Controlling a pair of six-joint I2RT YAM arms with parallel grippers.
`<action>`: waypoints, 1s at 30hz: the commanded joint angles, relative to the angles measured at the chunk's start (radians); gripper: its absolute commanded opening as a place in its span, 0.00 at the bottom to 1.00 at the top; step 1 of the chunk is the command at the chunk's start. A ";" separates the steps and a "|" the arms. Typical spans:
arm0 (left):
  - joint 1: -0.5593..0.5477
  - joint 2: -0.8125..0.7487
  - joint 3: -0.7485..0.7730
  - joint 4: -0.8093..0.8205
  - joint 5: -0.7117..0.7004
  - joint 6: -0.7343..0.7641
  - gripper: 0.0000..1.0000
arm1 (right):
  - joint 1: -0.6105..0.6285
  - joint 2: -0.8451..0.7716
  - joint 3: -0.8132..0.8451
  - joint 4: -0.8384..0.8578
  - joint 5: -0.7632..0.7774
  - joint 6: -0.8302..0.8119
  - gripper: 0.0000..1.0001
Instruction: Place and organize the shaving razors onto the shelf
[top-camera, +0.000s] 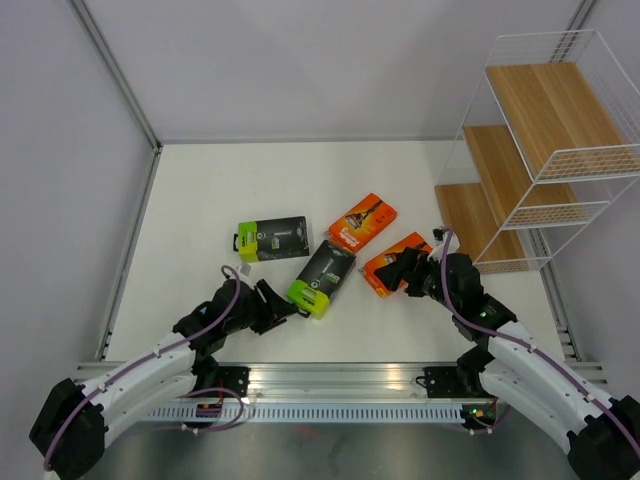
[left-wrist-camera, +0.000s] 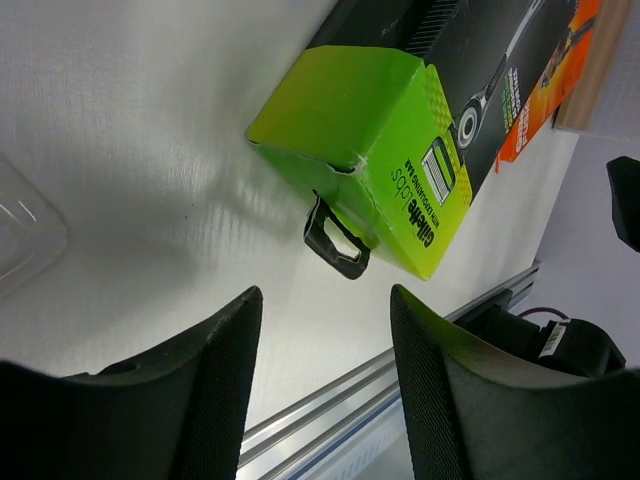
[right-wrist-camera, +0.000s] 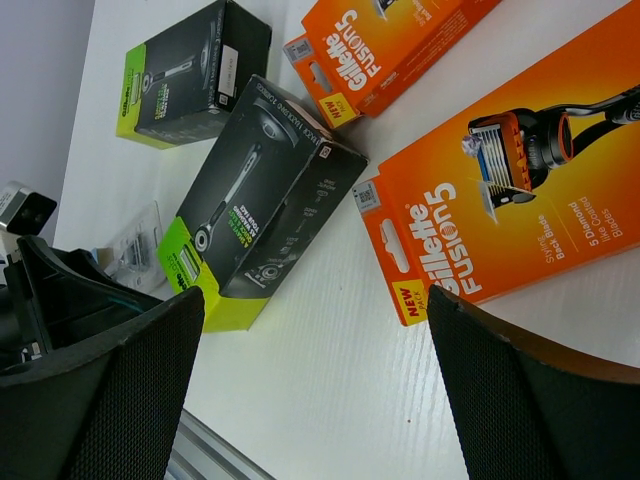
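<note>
Well short of the white wire-and-wood shelf (top-camera: 550, 110), my left gripper (top-camera: 272, 305) gaped empty beside the black, lime-ended razor box (top-camera: 322, 277), my right gripper (top-camera: 412, 270) wide over the orange razor box (top-camera: 380, 272), a closing grasp due next, I judged

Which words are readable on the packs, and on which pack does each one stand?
"Gillette FUSION5", "NEW", "Styling Back Blade": near orange pack
"Gillette FUSION5", "NEW": far orange pack
"Gillette Labs": lime end of middle black pack
Print on the other black pack: too small to read.
</note>
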 joint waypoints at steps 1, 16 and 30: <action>-0.004 0.008 -0.008 0.082 -0.047 -0.056 0.59 | 0.003 -0.019 -0.002 0.017 0.003 -0.011 0.98; -0.004 0.206 0.012 0.253 -0.034 -0.009 0.44 | 0.003 -0.052 -0.030 -0.038 0.069 -0.013 0.98; -0.004 0.295 0.000 0.420 -0.084 0.022 0.32 | 0.003 -0.087 -0.030 -0.049 0.080 0.001 0.98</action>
